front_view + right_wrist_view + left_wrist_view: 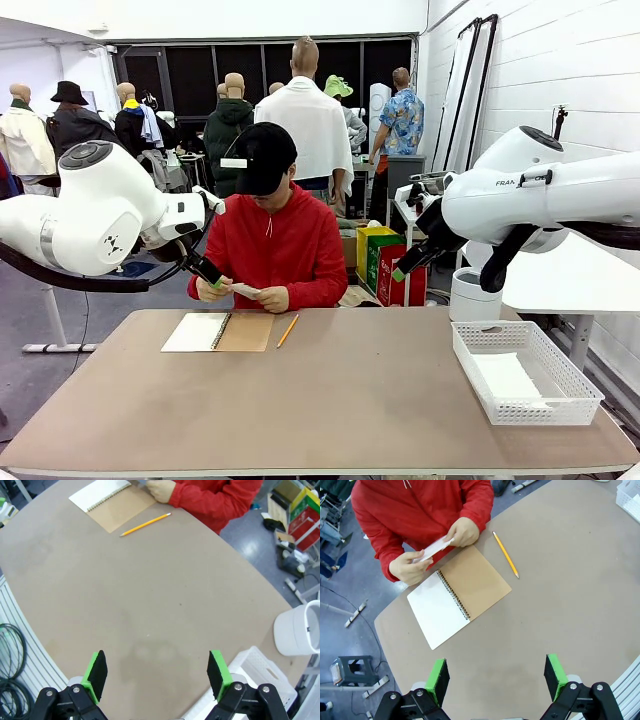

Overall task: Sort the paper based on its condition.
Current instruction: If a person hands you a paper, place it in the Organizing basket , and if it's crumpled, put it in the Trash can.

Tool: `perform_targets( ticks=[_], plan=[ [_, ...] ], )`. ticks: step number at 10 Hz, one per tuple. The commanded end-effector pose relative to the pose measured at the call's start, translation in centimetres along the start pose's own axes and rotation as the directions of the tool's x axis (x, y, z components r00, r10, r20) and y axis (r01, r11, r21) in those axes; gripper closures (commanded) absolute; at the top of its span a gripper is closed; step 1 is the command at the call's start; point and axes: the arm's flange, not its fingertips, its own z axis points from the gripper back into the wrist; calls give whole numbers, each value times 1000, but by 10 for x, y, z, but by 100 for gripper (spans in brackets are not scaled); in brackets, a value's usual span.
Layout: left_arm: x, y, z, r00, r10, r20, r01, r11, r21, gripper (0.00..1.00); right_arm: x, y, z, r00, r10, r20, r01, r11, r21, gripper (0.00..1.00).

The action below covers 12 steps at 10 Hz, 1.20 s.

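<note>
At the far side of the table a person in a red hoodie holds a small white sheet of paper (245, 290) in both hands; in the left wrist view the paper (434, 550) sits between the hands, above the notebook. My left gripper (496, 677) hangs high over the table, open, with nothing between its green pads; from the front the left gripper (208, 274) is raised near the person's hands. My right gripper (156, 675) is also open and holds nothing, raised above the table's right part, and appears in the front view as the right gripper (404, 268). Another flat sheet (505, 378) lies in the basket.
An open spiral notebook (218, 332) with a brown cover lies in front of the person, a yellow pencil (287, 330) beside it. A white mesh basket (565, 385) stands at the table's right front. A white bin (475, 297) stands on the table behind the basket.
</note>
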Motion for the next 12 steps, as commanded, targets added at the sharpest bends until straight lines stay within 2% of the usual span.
perform_targets(
  ticks=[1,12],
  plan=[
    [0,0,0,1000,0,0,0,1000,0,0,0,-1,0,1000,-1,1,1,1000,-2,0],
    [0,0,0,1000,0,0,0,1000,0,0,0,-1,0,1000,-1,1,1,1000,-2,0]
  ],
)
